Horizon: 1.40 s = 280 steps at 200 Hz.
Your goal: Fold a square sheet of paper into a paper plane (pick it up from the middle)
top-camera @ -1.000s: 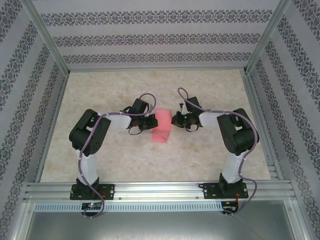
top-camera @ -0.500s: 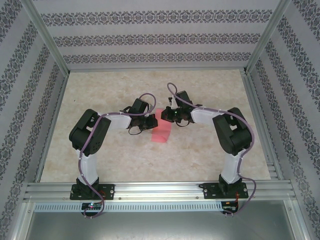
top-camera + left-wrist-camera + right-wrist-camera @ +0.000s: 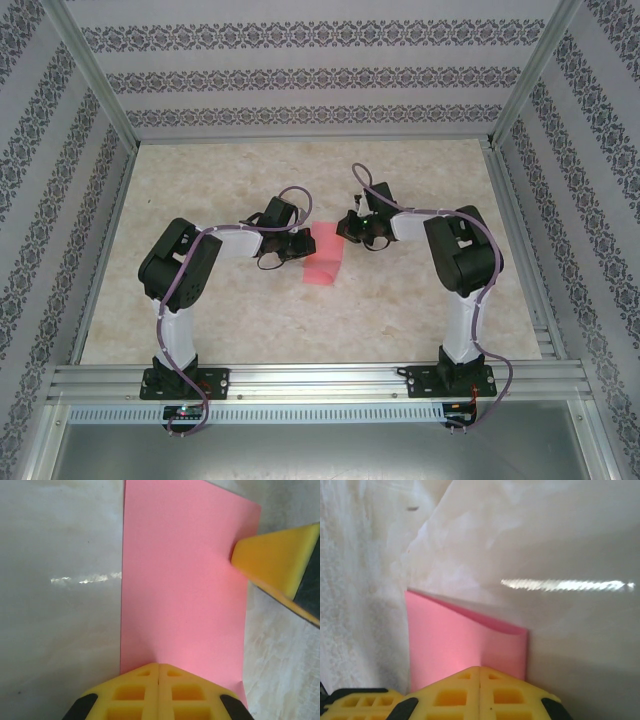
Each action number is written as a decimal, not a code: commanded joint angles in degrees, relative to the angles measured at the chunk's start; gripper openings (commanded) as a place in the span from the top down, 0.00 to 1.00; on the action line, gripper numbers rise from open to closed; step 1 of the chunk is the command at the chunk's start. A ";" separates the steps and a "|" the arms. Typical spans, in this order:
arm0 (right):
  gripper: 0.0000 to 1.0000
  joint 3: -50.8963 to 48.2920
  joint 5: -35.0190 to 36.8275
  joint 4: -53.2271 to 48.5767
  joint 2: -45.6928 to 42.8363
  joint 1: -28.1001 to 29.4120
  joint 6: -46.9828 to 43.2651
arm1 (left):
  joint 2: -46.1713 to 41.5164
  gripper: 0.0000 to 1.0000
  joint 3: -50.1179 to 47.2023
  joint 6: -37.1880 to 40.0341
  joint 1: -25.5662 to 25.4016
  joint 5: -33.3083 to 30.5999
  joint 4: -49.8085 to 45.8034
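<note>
My left pincer [image 3: 300, 246], jaws pressed shut, is resting its tip on the left edge of the folded square sheet of paper [image 3: 325, 258] lying on the worktop [image 3: 250, 310]; my right pincer [image 3: 347, 229], also shut, is touching it near the far right corner

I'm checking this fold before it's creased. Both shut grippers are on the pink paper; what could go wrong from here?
1. The shut left gripper pins only one edge of the paper; a sideways push from the right gripper could swing it on the smooth table.
2. In the right wrist view the top layer looks slightly lifted, so the crease may set crooked.
</note>
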 commanded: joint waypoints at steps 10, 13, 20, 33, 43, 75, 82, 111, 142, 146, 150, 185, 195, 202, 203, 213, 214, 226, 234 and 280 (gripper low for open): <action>0.96 0.72 7.87 0.67 1.55 -2.82 0.89 | 8.26 0.99 -5.86 2.16 -0.09 -9.50 -16.07; 0.96 0.72 8.13 0.74 1.46 -2.92 0.87 | 8.21 0.99 -5.87 2.19 -0.10 -9.48 -16.07; 0.96 0.79 8.85 0.71 1.16 -3.16 1.00 | 8.17 0.99 -5.95 2.25 -0.11 -9.59 -16.07; 0.96 0.94 9.91 0.66 0.40 -3.50 1.12 | 8.16 0.99 -5.95 2.26 -0.16 -9.47 -16.07; 0.96 1.15 10.21 0.55 -0.51 -3.55 1.11 | 8.18 0.99 -5.90 2.32 -0.09 -9.39 -16.04; 0.96 -1.87 6.45 4.64 -6.46 -2.45 1.49 | 8.02 0.99 -5.71 2.22 -0.11 -9.39 -15.90; 0.96 -2.98 6.00 5.58 -7.89 -2.04 1.64 | 8.02 0.99 -5.64 2.21 -0.10 -9.36 -15.89; 0.96 -3.77 2.64 5.50 -8.02 0.43 2.51 | 7.84 0.99 -5.85 2.10 -0.14 -9.45 -15.82; 0.96 -0.93 1.78 4.03 -2.94 2.74 2.42 | 7.93 0.99 -5.86 1.92 -0.09 -9.43 -15.72; 0.96 -0.60 1.69 3.96 -2.28 2.70 2.56 | 7.93 0.99 -5.86 1.88 -0.13 -9.45 -15.72; 0.96 -0.32 1.67 3.96 -1.75 2.67 2.60 | 7.93 0.99 -5.94 1.89 -0.10 -9.42 -15.72; 0.96 0.98 3.05 4.00 1.38 0.47 3.41 | 7.93 0.99 -6.09 1.92 -0.17 -9.40 -15.98; 0.96 0.81 3.78 4.22 1.76 -0.55 4.12 | 7.85 0.99 -6.30 1.91 -0.10 -9.37 -15.90; 0.96 0.72 4.56 4.13 1.97 -1.33 4.46 | 7.92 0.99 -6.35 1.91 -0.15 -9.42 -15.81; 0.96 0.72 4.62 4.09 2.00 -1.43 4.46 | 7.88 0.99 -6.37 1.88 -0.12 -9.45 -15.81; 0.96 0.39 5.83 3.99 2.03 -2.42 5.16 | 7.93 0.99 -6.64 1.90 -0.08 -9.42 -15.72; 0.96 0.38 5.91 3.97 2.03 -2.50 5.25 | 7.93 0.99 -6.65 1.88 -0.08 -9.36 -15.72; 0.96 -0.04 7.00 4.04 1.74 -3.57 6.06 | 7.93 0.99 -6.82 1.88 -0.08 -9.43 -15.63; 0.96 -0.35 7.69 4.18 1.19 -4.04 6.60 | 7.93 0.99 -6.90 1.91 -0.13 -9.47 -15.55; 0.97 -5.95 6.52 8.25 -8.62 -3.07 6.74 | 7.88 0.99 -6.92 1.83 -0.14 -9.40 -15.45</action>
